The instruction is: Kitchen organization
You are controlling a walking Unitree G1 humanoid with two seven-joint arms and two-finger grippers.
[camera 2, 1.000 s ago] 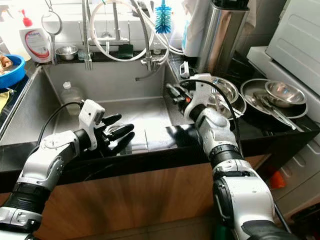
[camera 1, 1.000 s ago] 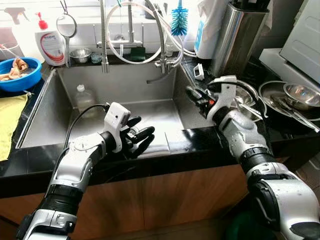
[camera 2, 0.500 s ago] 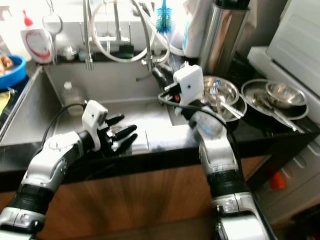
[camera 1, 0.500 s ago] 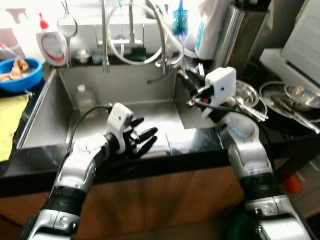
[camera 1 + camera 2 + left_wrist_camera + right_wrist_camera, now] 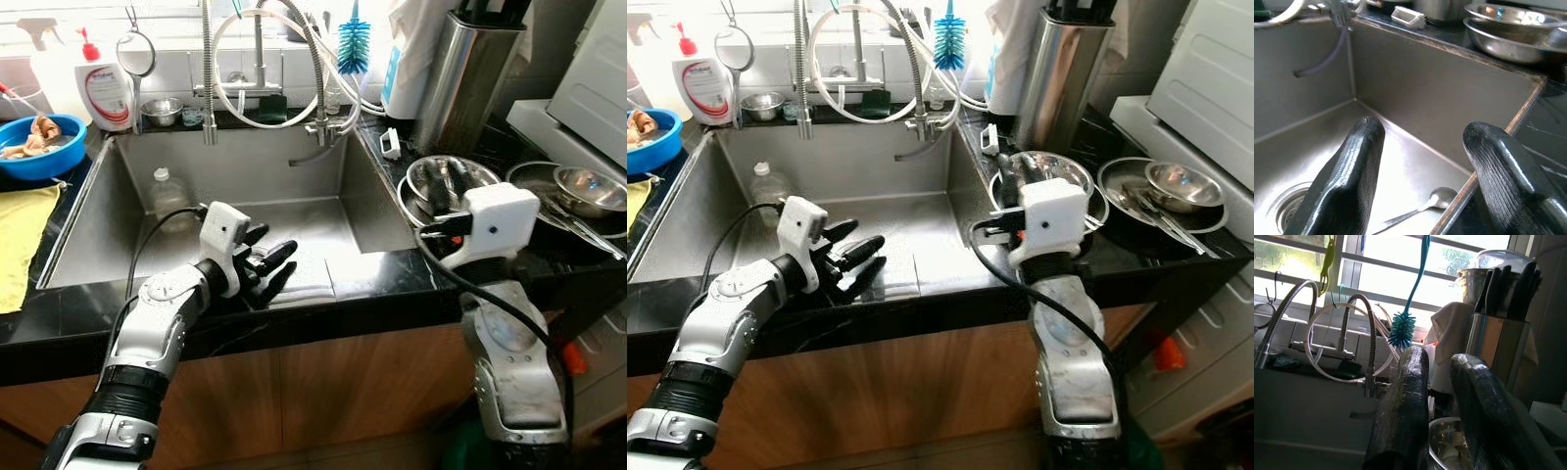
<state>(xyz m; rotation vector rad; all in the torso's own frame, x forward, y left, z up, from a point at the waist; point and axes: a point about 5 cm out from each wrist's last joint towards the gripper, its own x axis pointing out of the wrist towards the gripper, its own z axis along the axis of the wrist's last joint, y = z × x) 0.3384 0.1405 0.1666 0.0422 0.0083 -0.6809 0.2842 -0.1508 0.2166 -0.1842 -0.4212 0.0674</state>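
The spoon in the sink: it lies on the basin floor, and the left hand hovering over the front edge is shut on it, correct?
Not quite. The spoon does lie on the basin floor, but the left hand is open and holds nothing; the left wrist view shows the spoon lying apart below its spread fingers.

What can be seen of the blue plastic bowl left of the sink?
The round blue plastic bowl sits upright on the dark countertop at the sink's far left corner, cut off by the picture's edge. It holds pale brownish scraps that I cannot identify. A yellow cloth lies just in front of it, and a white dispenser bottle with a red pump stands behind to its right. Neither gripper is near it.
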